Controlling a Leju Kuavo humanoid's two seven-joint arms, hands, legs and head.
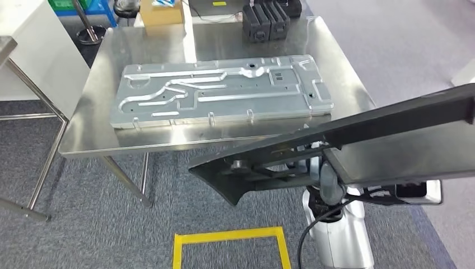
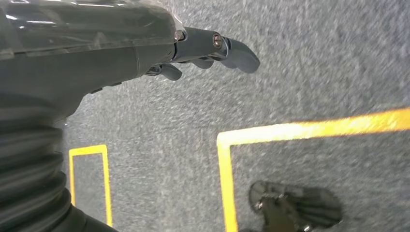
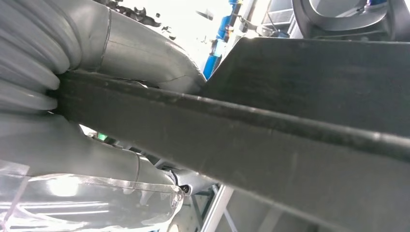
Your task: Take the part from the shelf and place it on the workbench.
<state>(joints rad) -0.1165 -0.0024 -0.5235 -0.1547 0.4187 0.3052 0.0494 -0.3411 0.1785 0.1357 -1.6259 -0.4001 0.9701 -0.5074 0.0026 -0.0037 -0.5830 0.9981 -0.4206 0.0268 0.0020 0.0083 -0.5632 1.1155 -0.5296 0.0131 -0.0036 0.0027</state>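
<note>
The part is a large, flat, dark panel (image 1: 392, 134) carried just in front of the steel workbench (image 1: 106, 73), above the near right corner, tilted and not touching it. My right hand (image 1: 274, 163) grips the panel from below at its lower left end. The right wrist view shows the hand (image 3: 82, 72) close up, clamped around the panel's edge (image 3: 290, 145). My left hand (image 2: 212, 48) hangs over the grey carpet with its fingers loosely apart and nothing in them.
A big silver stamped metal plate (image 1: 221, 92) covers the middle of the workbench. Black boxes (image 1: 269, 19) and a cardboard box (image 1: 161, 12) stand at its far edge. A white cabinet (image 1: 33, 45) is at the left. Yellow tape squares (image 1: 229, 238) mark the carpet.
</note>
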